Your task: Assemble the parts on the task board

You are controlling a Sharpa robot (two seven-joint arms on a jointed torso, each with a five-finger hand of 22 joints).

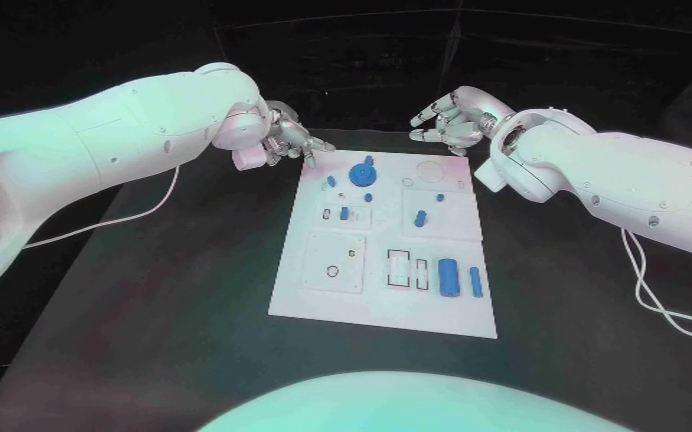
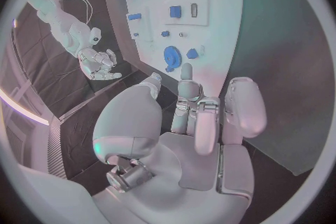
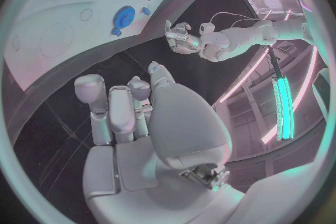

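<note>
The white task board lies in the middle of the black table. A round blue part sits near its far edge, with small blue parts around it and two blue cylinders lying flat near the front right. My left hand hovers just off the board's far left corner, fingers apart and holding nothing. My right hand hangs beyond the far right corner, also holding nothing. In the left wrist view the left hand points toward the round blue part. In the right wrist view the right hand is spread above the table beside the board.
A white cable trails over the table on the left, and another cable hangs at the right. Bare black table surrounds the board. Rectangular slots and a square plate with a hole mark the board's front half.
</note>
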